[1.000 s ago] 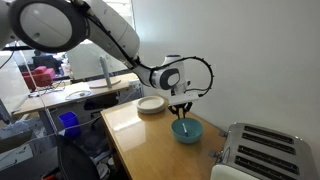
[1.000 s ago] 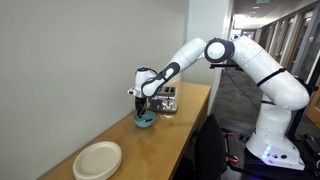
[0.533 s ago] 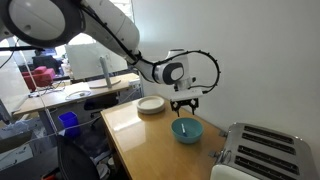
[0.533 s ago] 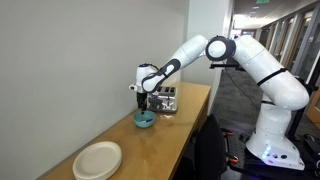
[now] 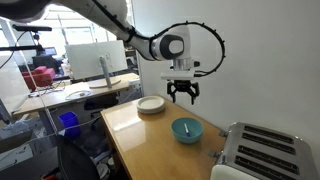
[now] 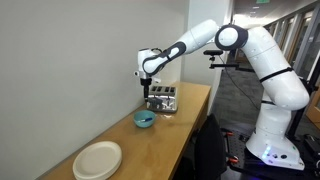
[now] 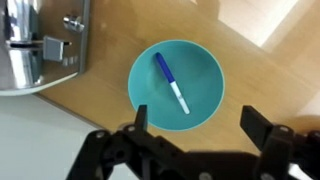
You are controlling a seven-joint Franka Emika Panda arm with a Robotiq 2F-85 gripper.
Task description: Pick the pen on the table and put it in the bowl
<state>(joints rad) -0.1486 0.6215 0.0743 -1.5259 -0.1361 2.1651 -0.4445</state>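
The blue pen (image 7: pixel 171 83) with its pale tip lies slantwise inside the teal bowl (image 7: pixel 203 100) in the wrist view. That bowl (image 5: pixel 187 131) stands on the tan table (image 5: pixel 135 138) in both exterior views, its other image (image 6: pixel 145 120) lying near the wall. My gripper (image 5: pixel 182 99) hangs well above the bowl, jaws open and empty. Over the bowl in the wrist view, the gripper (image 7: pixel 198 122) shows its two dark fingers spread wide. From the other side the gripper (image 6: pixel 148 94) is equally clear of the bowl.
A stack of white plates (image 5: pixel 151 105) sits on the table behind the bowl, seen closer as a plate (image 6: pixel 97 159). A silver toaster (image 5: pixel 259 152) stands at the table's end, also visible as a toaster (image 6: pixel 164 100) and in the wrist view (image 7: pixel 35 45). A white wall runs alongside.
The gripper opened, left the pen in the bowl and rose straight up away from it.
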